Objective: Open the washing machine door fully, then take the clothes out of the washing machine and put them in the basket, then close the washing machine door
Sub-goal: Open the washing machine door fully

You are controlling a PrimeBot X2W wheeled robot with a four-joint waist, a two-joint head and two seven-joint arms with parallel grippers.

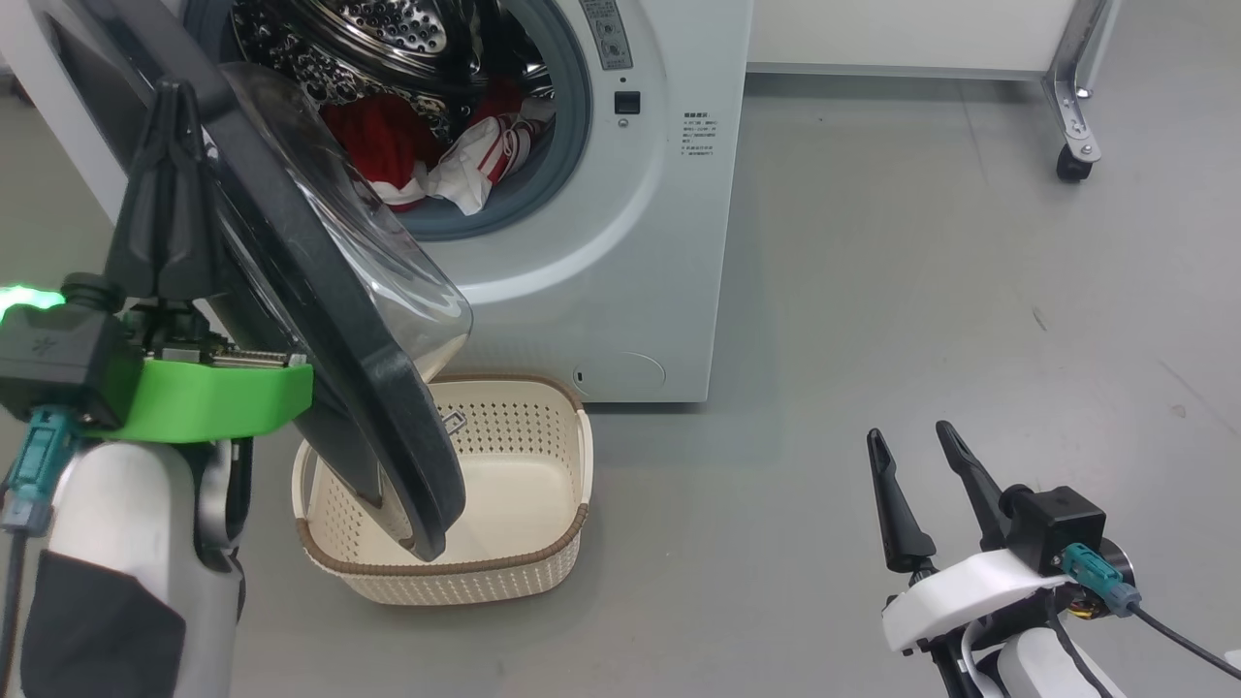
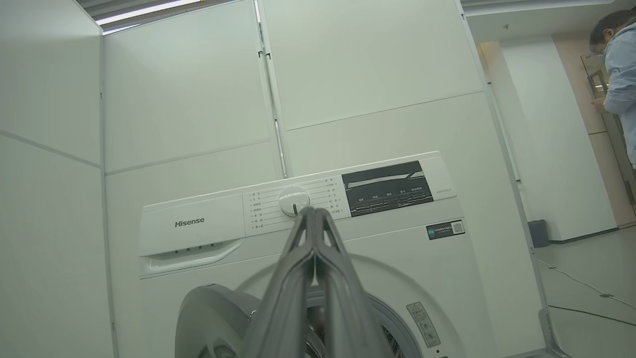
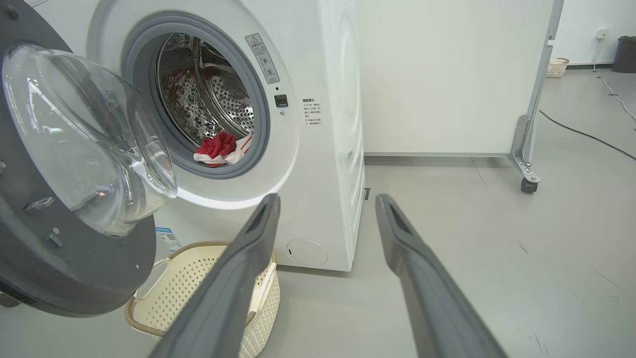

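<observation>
Left wrist view: person (image 2: 621, 69) beyond washing machine (image 2: 422, 278), perhaps standing.

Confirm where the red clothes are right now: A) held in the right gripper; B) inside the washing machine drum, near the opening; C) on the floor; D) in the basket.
B: the red and white clothes lie in the perforated steel drum just inside the opening; the visible part of the cream basket is bare, and the right gripper is open, holding nothing.
</observation>
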